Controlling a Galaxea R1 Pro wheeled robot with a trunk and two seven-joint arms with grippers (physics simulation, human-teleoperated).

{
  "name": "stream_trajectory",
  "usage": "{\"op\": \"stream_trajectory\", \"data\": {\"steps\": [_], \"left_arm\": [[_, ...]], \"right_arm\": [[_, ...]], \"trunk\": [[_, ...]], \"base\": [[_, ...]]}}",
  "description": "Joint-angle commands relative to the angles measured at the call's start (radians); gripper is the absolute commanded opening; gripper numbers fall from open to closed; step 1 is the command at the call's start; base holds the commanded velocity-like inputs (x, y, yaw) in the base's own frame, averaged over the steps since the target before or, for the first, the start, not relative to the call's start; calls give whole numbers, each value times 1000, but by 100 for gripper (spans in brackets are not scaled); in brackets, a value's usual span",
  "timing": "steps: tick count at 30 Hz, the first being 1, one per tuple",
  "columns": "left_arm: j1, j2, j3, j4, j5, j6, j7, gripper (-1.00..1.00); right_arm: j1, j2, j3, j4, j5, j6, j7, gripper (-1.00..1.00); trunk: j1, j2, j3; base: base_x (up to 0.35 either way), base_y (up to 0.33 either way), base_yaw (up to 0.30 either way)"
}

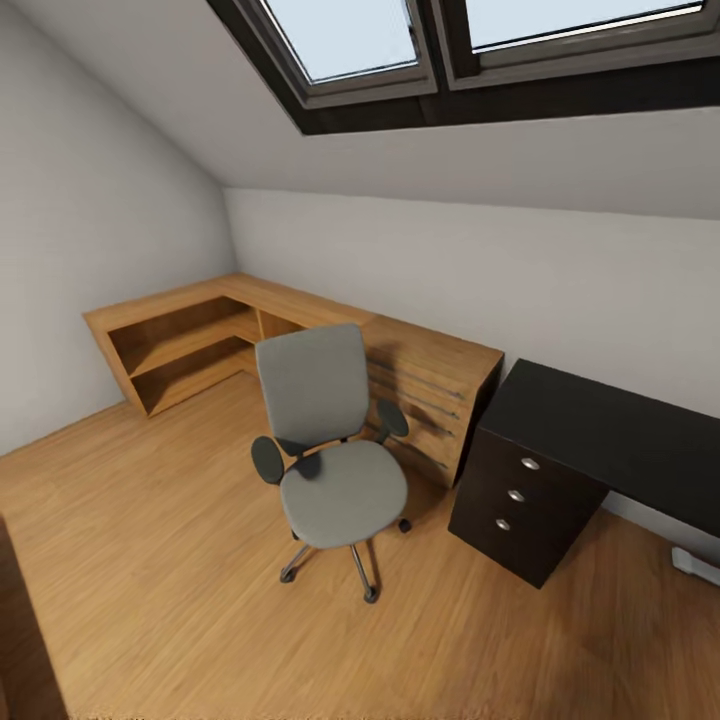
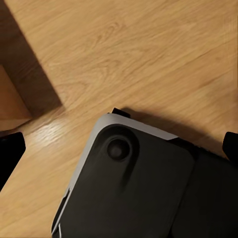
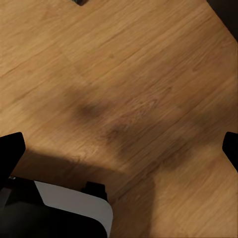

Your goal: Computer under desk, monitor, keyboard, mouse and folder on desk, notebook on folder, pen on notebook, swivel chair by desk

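While empty, swivel chair (image 1: 335,450), beside desk (image 1: 600,430)

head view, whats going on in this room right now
Nothing is being handled at this moment. The robot is looking over an attic bedroom with a wood floor. The swivel chair stands in the open, its seat bare, in front of a light-wood corner shelf unit and a little apart from the desk, whose dark drawer unit faces the chair. The visible part of the desk top is bare. Both wrist cameras look down at the floor, with each gripper's fingertips spread at the picture's edges.
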State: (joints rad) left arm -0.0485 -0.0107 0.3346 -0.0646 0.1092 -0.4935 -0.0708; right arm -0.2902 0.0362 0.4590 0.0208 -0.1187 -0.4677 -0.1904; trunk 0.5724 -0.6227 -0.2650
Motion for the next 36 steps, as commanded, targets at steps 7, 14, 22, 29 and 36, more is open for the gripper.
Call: {"op": "stream_trajectory", "data": {"steps": [7,14,22,29,36], "left_arm": [[-1,0,1,0,10,-2,-7,100],[-1,0,1,1,10,-2,-7,100],[-1,0,1,1,10,-2,-7,100],[-1,0,1,1,10,-2,-7,100],[-1,0,1,1,10,-2,-7,100]], "right_arm": [[-1,1,10,2,-10,-6,-1,100],[-1,1,9,2,-11,-6,-1,100],[-1,0,8,2,-14,-6,-1,100],[-1,0,9,2,-15,-6,-1,100],[-1,1,9,2,-15,-6,-1,100]], "trunk": [[0,-1,-9],[0,-1,-17],[0,-1,-24],[0,-1,-29],[0,-1,-33]], "base": [[0,0,5],[0,0,1],[0,0,0],[0,0,0],[0,0,0]]}}
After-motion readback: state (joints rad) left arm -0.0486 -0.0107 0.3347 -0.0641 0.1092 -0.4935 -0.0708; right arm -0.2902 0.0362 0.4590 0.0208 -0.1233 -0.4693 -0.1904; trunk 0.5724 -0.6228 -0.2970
